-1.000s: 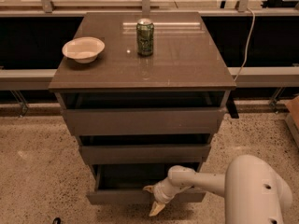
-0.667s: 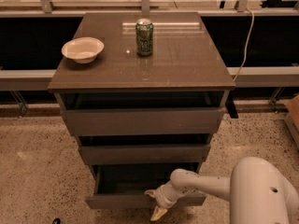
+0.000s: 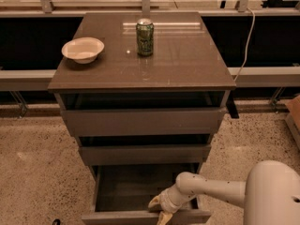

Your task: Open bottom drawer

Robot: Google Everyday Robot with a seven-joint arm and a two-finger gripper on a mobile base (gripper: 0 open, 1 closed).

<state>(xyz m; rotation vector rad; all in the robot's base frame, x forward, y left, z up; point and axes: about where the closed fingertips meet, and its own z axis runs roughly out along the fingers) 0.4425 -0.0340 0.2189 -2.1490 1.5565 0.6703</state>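
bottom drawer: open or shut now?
Open. The bottom drawer juts out from the cabinet, its dark inside exposed. The gripper is at its front edge.

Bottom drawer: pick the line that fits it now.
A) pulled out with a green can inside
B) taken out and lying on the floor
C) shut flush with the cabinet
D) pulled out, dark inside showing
D: the bottom drawer juts out from the cabinet, its dark inside open to view, with the gripper at its front edge.
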